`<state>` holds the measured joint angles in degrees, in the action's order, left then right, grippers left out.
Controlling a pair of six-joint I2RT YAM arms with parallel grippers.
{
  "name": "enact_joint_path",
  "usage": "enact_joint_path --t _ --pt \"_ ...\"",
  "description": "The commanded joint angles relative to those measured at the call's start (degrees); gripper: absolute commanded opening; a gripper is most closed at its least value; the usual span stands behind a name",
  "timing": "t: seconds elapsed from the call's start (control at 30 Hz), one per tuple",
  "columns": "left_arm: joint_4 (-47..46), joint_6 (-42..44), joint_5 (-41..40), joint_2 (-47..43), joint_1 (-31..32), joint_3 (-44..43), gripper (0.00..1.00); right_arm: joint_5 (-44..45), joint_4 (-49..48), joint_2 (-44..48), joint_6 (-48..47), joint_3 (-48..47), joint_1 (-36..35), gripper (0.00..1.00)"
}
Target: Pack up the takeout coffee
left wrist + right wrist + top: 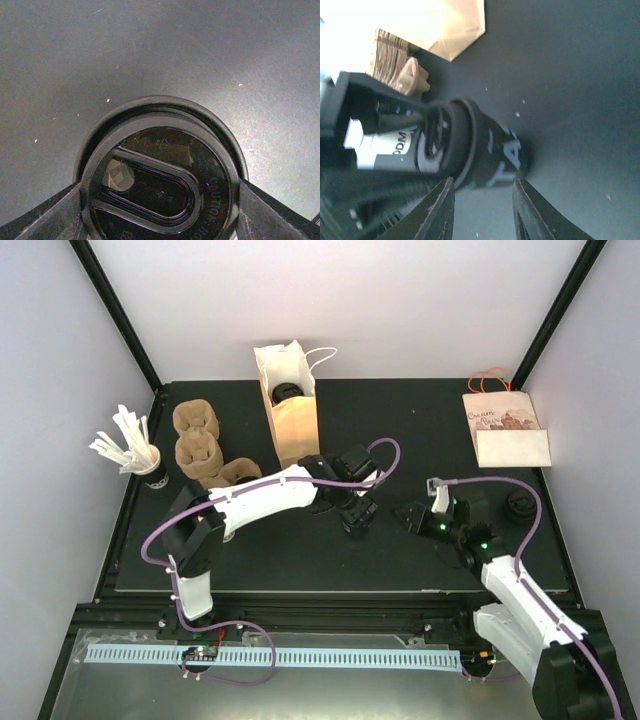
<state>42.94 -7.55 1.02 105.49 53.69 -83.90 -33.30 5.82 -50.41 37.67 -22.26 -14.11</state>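
At the middle of the dark matte surface (420,420), the left pincer (357,516) is closed on a black paper coffee cup with a black plastic lid (160,175). Its two fingers (270,215) press the lid's rim from opposite sides. The grip is taken from above, presumably so the cup can be carried level without spilling. Whether the base rests on the surface or hangs just clear of it I cannot tell.

The cup stands upright: its long axis is vertical, lid upward, and the oblong sipping recess in the lid lies slantwise between the fingers.

Just to its right, the right pincer (482,197) is partly open with nothing in it. It is aimed at the cup's side, near but not touching — a standby or steadying post, by the look of it.

Farther back, a standing brown-and-white paper bag with cord handles (295,415) is open at the top, and another black-lidded cup (287,392) sits inside. That bag is likely where this cup is bound. Brown moulded-pulp cup trays (200,440) sit to the bag's left.
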Motion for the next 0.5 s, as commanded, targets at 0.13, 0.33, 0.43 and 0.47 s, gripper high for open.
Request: enact_joint_path --t 0.13,0.33,0.43,0.47 --pt "4.5 -14.4 -3.9 3.7 0.5 -2.0 0.57 -6.4 -5.4 5.0 4.9 8.7 -0.1 0.34" --pt "3.8 -15.1 -5.9 3.3 1.5 -1.2 0.56 -11.3 -15.9 -2.1 8.6 10.1 -1.1 0.33" --pt "3.0 -15.0 -6.4 2.5 1.6 0.1 0.56 -13.1 -20.4 -5.7 10.3 9.6 -1.9 0.32" --pt "2.7 -14.9 -6.5 2.3 1.7 0.4 0.56 -13.1 -21.1 -6.7 10.6 9.2 -2.1 0.32"
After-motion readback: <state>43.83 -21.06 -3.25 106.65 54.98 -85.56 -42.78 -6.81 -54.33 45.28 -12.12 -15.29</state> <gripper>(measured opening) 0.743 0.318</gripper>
